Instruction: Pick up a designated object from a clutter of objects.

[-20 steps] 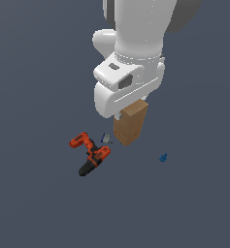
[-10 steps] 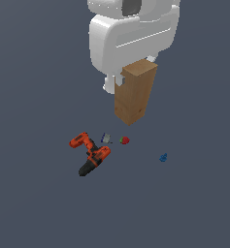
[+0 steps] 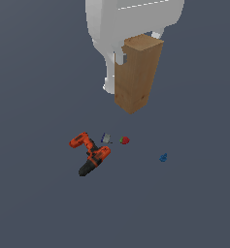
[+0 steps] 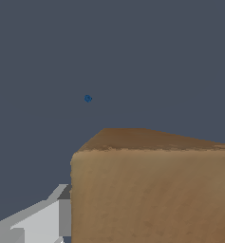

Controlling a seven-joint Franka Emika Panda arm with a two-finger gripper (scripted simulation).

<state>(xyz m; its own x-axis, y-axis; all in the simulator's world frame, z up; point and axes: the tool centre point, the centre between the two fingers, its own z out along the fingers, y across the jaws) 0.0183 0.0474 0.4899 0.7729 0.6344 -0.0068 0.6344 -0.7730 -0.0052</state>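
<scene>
The tan wooden block (image 3: 137, 75) hangs upright in the air, well above the floor and the other objects. My gripper (image 3: 138, 46) is shut on its upper part, with white fingers (image 3: 120, 54) pressed on both sides. In the wrist view the block (image 4: 152, 190) fills the near part of the picture, with one grey finger (image 4: 47, 218) beside it. The rest of the clutter lies on the floor below: the orange-and-black drill (image 3: 90, 153), a small grey-blue piece (image 3: 106, 138), a red-green strawberry (image 3: 124, 140) and a tiny blue piece (image 3: 163, 157).
The floor is a plain dark grey surface (image 3: 194, 203). The tiny blue piece also shows in the wrist view (image 4: 88, 98), far below. The white arm body (image 3: 131, 19) fills the top of the exterior view.
My gripper has risen with the wooden block in it, from just above the floor clutter to high over it. The strawberry, once hidden behind the block, now shows. The floor objects have not moved.
</scene>
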